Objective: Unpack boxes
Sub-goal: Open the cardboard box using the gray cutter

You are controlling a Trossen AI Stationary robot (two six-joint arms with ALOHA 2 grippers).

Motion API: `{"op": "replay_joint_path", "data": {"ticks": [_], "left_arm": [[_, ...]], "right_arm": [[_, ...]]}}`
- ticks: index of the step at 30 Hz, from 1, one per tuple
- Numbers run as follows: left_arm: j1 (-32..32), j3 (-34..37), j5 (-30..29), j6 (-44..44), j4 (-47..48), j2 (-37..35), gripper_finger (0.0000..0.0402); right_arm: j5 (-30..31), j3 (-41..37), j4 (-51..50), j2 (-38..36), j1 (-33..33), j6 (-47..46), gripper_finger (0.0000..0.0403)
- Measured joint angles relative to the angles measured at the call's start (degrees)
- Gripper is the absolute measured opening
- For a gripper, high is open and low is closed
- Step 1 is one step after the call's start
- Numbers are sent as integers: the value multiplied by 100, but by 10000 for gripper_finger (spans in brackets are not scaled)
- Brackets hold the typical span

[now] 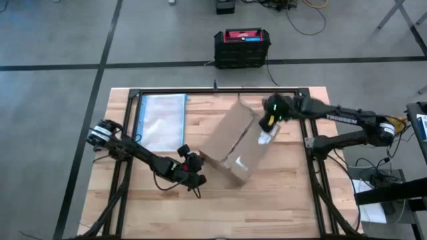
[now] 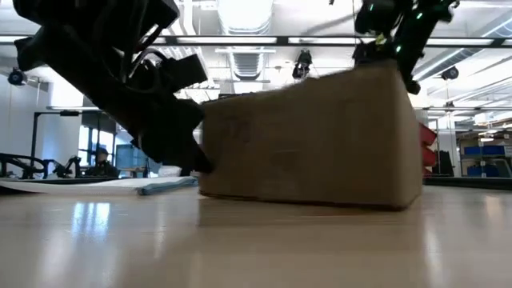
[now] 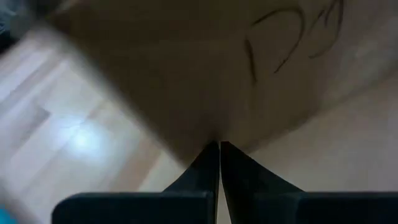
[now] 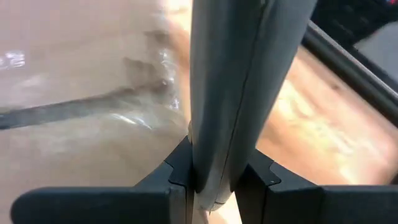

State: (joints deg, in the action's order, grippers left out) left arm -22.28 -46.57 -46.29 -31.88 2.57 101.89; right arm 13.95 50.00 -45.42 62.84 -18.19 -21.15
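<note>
Two grippers work one cardboard box [image 1: 235, 150], lying skewed near the middle of the worktop [image 1: 280, 200]. We press the left gripper [image 1: 195, 162], fingers together, against the box's lower corner to help turn the box. The right gripper [image 1: 270, 119] pinches a grey, blade-like tool [image 4: 233, 93] over the taped seam [image 4: 87, 107]. We should go on turning the box until it lies square to the table.

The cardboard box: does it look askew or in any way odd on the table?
Yes. The cardboard box lies skewed to the table edges. The shut left pincer presses its corner, while the right pincer grips a grey tool over its taped top.
</note>
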Motion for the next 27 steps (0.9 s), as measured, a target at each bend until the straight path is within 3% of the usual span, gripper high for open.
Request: {"op": "replay_joint_path", "data": {"ticks": [3,7,13,18,23,27], "left_arm": [[183,1,-2,370,331,-84,0],[534,1,-232,391,1444,-365,0],[738,22,-294,286,2667,-1079,0],[344,45,54,135,2796,-1794,0],[-403,64,269,157,2537,-2421,0],[-832,90,-47,230,2267,-2962,2]], "right_arm": [[240,-31,-133,-101,971,-742,57],[432,70,-435,-234,2035,-1582,57],[699,223,-679,-550,2789,-1920,57],[587,232,-553,-679,3045,-1296,57],[334,232,681,-538,3247,-218,57],[-45,227,1788,-297,3213,678,57]]}}
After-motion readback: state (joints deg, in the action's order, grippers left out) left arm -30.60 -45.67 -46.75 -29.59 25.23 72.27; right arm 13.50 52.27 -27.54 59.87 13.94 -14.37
